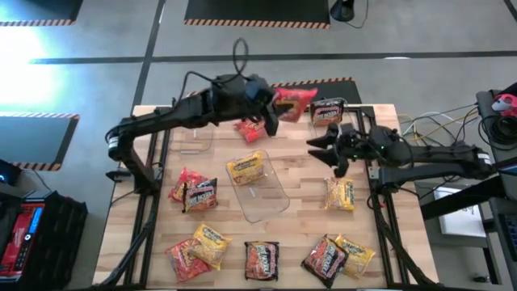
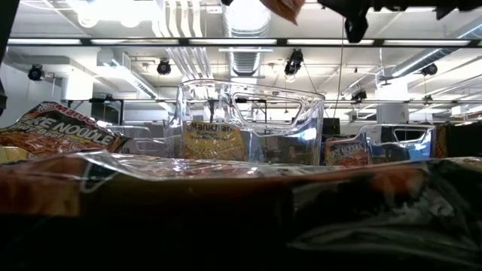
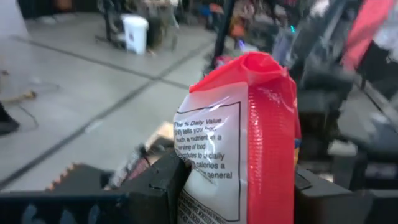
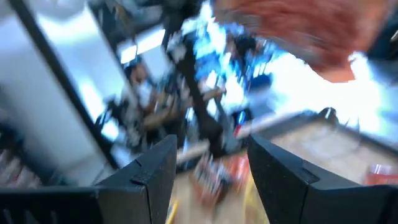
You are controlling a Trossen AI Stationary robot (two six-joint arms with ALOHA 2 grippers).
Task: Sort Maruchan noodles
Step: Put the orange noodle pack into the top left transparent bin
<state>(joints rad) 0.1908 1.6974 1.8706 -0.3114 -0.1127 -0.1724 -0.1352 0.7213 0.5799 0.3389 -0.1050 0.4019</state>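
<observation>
A: Left hand (image 1: 271,109) holds a red noodle packet (image 3: 249,137); in its wrist view the two fingers press the packet from both sides, and the packet stands upright between them. It hangs above the far side of the worktop (image 1: 299,174), beyond the clear bin (image 1: 260,187) that lies in the middle.

B: And the right hand (image 1: 329,145)?

A: It is to the right of the clear bin, its fingers apart and nothing between them. It is moving toward the middle, I think.

B: How should the left one finish this step well?

A: I judge it carries the red packet to its place. The grip is low on the packet, so the top can swing; it should move slowly and release only when the packet is low over the goal. The clear bin already has a yellow packet (image 1: 246,168) inside, so red probably belongs elsewhere, but which place I cannot tell.

B: How is the arm posed?

A: It reaches long from the left of the clear bin to the far side, with the wrist nearly level. Other packets lie near and left of the bin.
</observation>
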